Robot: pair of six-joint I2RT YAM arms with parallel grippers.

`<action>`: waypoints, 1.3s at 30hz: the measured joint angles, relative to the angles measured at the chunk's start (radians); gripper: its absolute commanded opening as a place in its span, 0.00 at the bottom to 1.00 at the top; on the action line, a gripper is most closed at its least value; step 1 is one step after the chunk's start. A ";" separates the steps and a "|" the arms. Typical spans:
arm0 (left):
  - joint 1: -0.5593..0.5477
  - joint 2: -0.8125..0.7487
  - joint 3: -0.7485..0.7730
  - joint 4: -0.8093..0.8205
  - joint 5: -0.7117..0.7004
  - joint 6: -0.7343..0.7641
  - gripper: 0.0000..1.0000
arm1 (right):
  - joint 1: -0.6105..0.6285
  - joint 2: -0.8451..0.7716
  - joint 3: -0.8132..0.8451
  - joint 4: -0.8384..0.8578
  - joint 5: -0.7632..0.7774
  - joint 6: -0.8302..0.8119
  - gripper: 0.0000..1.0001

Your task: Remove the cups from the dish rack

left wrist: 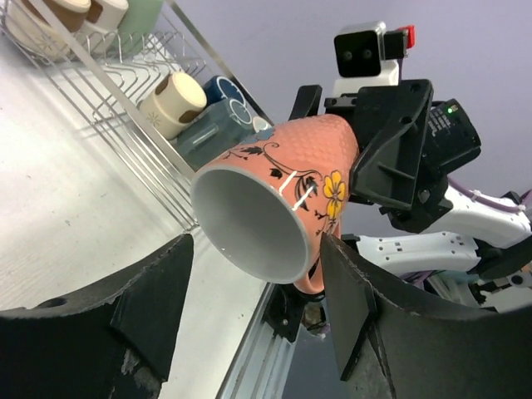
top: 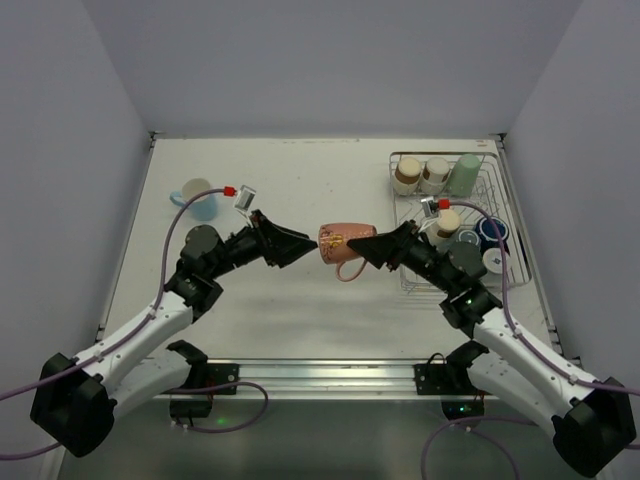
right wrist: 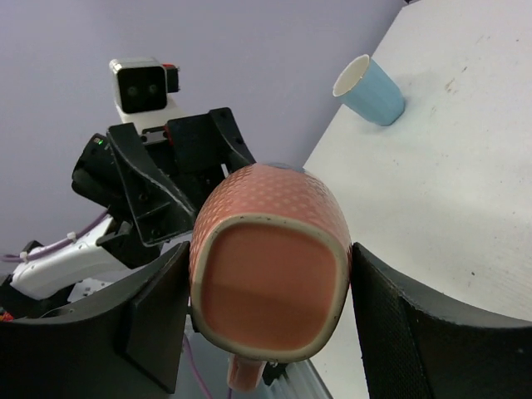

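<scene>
A salmon pink mug with a flower print hangs on its side above the table, between both grippers. My right gripper is shut on its base end; the right wrist view shows the base pinched between both fingers, handle pointing down. My left gripper is open, its fingers on either side of the mug's mouth, with a gap on one side. The wire dish rack at the right holds several mugs: brown-cream, pale green, dark blue, grey-teal.
A light blue mug stands on the table at the far left, and shows in the right wrist view. The rack lies beyond the pink mug in the left wrist view. Walls enclose the table on three sides.
</scene>
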 measured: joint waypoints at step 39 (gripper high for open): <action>0.014 0.356 0.658 -0.623 -0.581 0.420 0.00 | 0.084 0.030 -0.060 0.029 0.058 -0.075 0.99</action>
